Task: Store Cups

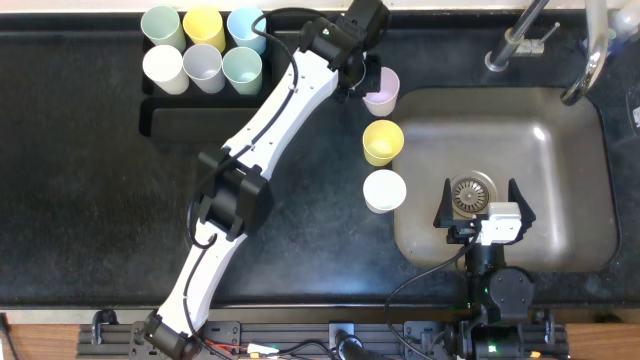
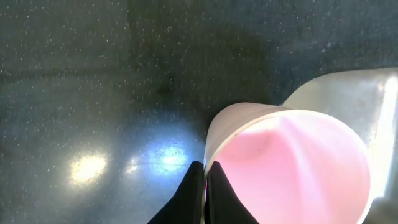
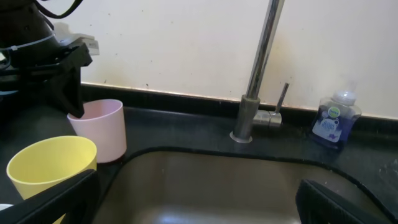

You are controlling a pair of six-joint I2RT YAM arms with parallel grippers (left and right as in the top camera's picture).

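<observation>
Your left gripper [image 2: 205, 177] outstretched, tight on pink cup [image 2: 292, 168] rim, black counter [image 1: 80, 200] by sink [image 1: 560, 130] corner; right gripper [image 1: 478, 205] agape over sink.

A dark speckled counter [image 1: 80, 200] holds a shiny metal sink [image 1: 560, 130] with a round drain [image 1: 472, 192] in its floor, a tall tap [image 3: 257, 74] stands behind the sink by the pale wall [image 3: 174, 43], and a blue soap bottle [image 3: 336, 118] sits near the tap.

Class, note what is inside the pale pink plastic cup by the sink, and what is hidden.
The pale pink plastic cup shows bare pink walls, nothing inside. The left gripper at its rim hides part of the wall.
</observation>
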